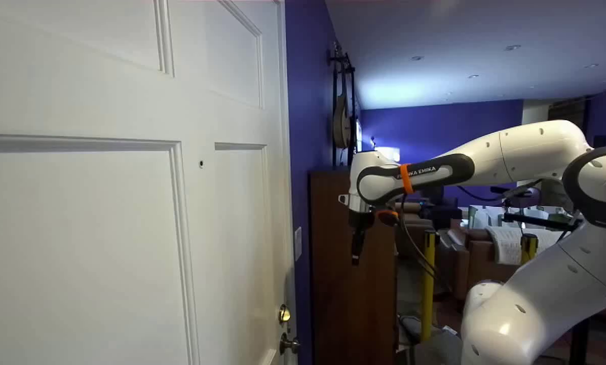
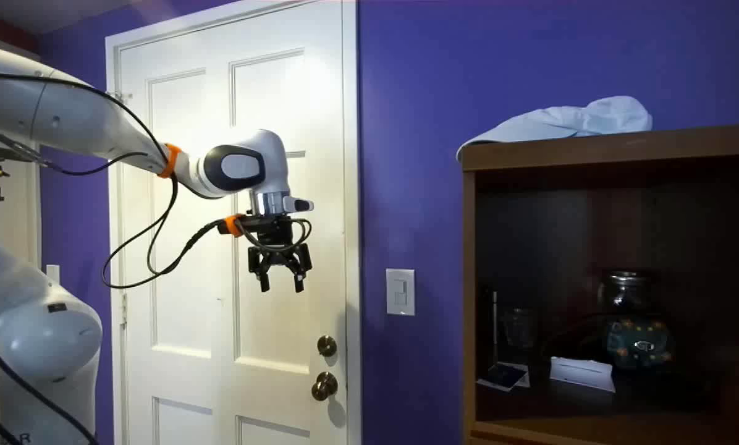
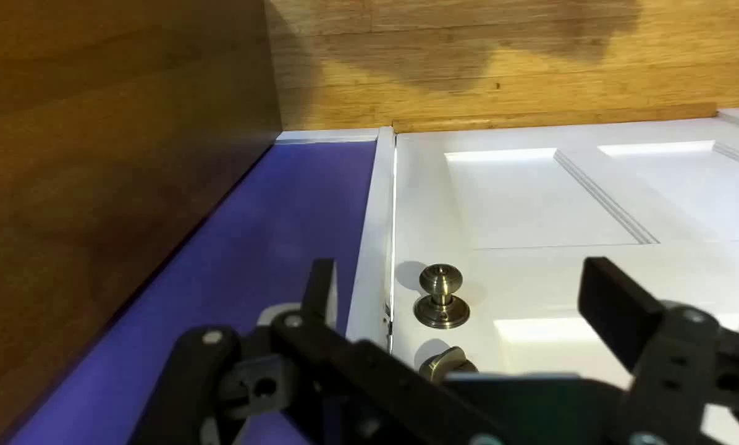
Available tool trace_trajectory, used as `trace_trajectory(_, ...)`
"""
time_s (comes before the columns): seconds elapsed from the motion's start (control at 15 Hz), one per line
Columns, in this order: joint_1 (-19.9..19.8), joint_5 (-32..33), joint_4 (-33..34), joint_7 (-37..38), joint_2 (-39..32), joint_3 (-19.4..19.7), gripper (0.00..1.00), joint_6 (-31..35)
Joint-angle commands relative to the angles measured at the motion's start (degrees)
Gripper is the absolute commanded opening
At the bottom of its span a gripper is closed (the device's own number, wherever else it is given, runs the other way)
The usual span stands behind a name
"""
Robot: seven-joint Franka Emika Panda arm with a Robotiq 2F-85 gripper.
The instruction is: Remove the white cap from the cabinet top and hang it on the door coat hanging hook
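The white cap [image 2: 567,120] lies slumped on the brown cabinet [image 2: 610,147], its brim drooping over the left edge of the top. My gripper [image 2: 282,286] hangs fingers down in front of the white door [image 2: 190,296], left of the cabinet and lower than the cap. Its fingers are spread wide, also in the wrist view [image 3: 458,272], with nothing between them. Below it there, the door's brass knob [image 3: 441,281] shows. A small fitting [image 2: 122,96] sits at the door's upper left edge; I cannot tell whether it is the coat hanging hook.
A purple wall [image 2: 419,204] with a light switch [image 2: 400,292] separates door and cabinet. The cabinet's side [image 3: 97,154] rises close on the wrist view's left. Inside it stand a jar [image 2: 628,290] and cards. A yellow post [image 1: 428,284] stands beyond the arm. Loose cables hang from the arm.
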State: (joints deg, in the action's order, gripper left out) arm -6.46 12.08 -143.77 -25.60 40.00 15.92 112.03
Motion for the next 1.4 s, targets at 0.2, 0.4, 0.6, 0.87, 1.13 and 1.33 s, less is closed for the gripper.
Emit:
trace_trajectory(0.2,0.0,-0.1,0.1,0.0,0.0,0.0,1.00,-0.2)
trace_trajectory(0.4,0.0,-0.1,0.1,0.0,0.0,0.0,1.00,-0.2)
trace_trajectory(0.6,-0.9,-0.1,3.7,2.2,-2.4,0.2,1.00,0.4)
trace_trajectory(0.87,-3.2,0.1,10.4,6.8,-4.2,0.5,1.00,5.0)
trace_trajectory(1.13,-5.9,-0.3,19.3,11.0,-7.4,1.6,1.00,9.2)
trace_trajectory(1.33,-8.3,-0.6,26.0,14.2,-10.4,3.1,1.00,10.9)
